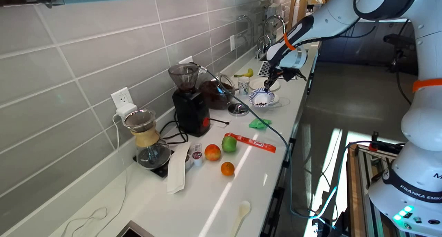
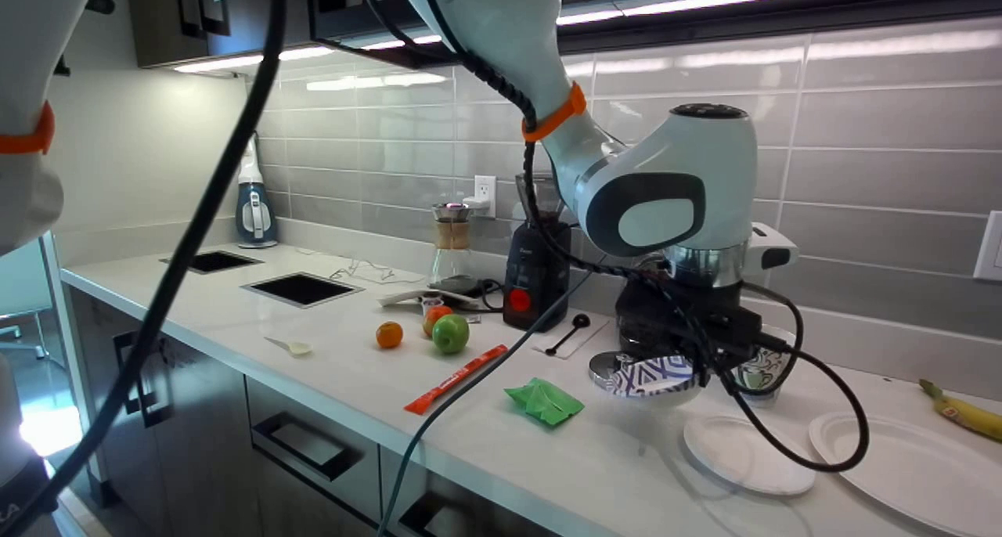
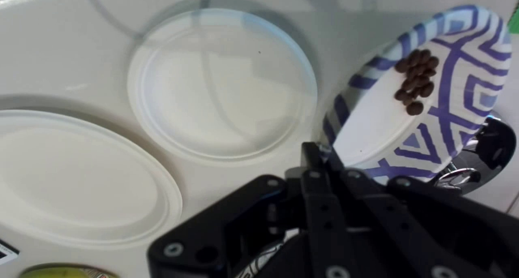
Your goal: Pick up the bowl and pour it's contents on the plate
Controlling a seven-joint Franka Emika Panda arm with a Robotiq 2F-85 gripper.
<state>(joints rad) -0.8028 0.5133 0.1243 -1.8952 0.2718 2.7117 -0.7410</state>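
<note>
To my right the bowl [image 2: 654,376] hangs tilted, its beans [image 3: 417,81] at one side; the gripper [image 3: 321,150] pinches its rim, probably so the mouth is free. Further right lies the small plate [image 2: 742,457], perhaps to receive them, then the large plate [image 2: 912,478].

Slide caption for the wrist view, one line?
End effector gripping a patterned bowl, small brown pieces bunched to one side, two white plates in view.

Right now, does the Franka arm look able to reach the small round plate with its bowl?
Probably yes: the pincer grips the patterned bowl beside the small round plate in the wrist view, and no object shows between them.
</note>
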